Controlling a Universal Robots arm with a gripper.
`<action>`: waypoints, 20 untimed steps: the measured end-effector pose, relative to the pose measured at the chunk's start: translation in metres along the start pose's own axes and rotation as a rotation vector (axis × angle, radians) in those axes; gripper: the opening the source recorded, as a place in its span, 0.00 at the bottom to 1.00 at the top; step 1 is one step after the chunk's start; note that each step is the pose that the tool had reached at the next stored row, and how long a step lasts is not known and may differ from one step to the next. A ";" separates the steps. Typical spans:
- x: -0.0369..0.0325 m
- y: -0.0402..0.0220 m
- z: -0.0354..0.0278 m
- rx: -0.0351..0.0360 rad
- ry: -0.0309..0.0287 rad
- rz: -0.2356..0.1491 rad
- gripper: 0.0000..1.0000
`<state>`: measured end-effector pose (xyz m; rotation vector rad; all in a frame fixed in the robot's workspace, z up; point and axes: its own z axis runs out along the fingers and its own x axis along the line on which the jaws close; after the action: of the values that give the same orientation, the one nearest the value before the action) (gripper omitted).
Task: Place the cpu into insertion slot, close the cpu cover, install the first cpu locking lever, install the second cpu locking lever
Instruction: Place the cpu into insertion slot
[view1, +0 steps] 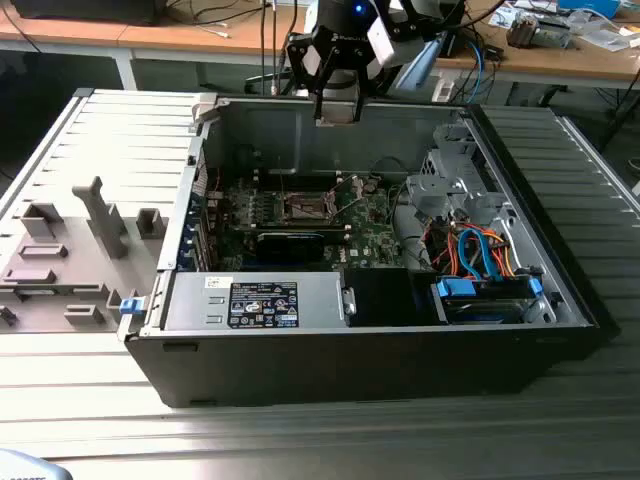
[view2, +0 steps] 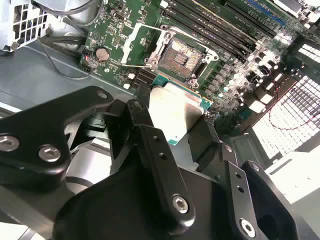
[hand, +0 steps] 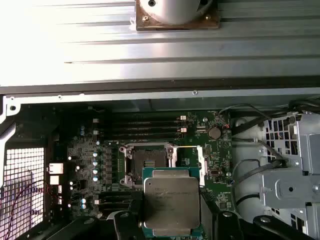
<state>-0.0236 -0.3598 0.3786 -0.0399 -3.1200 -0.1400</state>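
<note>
The place is shown to be a robotics lab or workshop. An opened computer case (view1: 370, 320) is laid on a ribbed metal tabletop (view1: 300, 440), its green circuit board (view1: 365, 215) exposed, and grey moulded fixtures (view1: 100, 220) are set out beside it. Wooden benches (view1: 150, 35) strewn with cables (view1: 478, 62) and loose parts are seen behind. A robot arm (view1: 345, 45) is seen above the case, and the cpu (hand: 171, 200) is gripped in its hand (view2: 172, 125).

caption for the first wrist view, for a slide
Gripper holds cpu near the empty insertion slot on the green board
</note>
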 end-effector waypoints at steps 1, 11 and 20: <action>0.0001 0.0000 0.0000 0.0001 0.0000 0.000 0.54; 0.0013 -0.0004 0.0021 0.0000 0.0000 0.000 0.54; 0.0014 -0.0008 0.0041 0.0000 0.0000 0.000 0.54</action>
<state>-0.0251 -0.3602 0.3744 -0.0400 -3.1200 -0.1400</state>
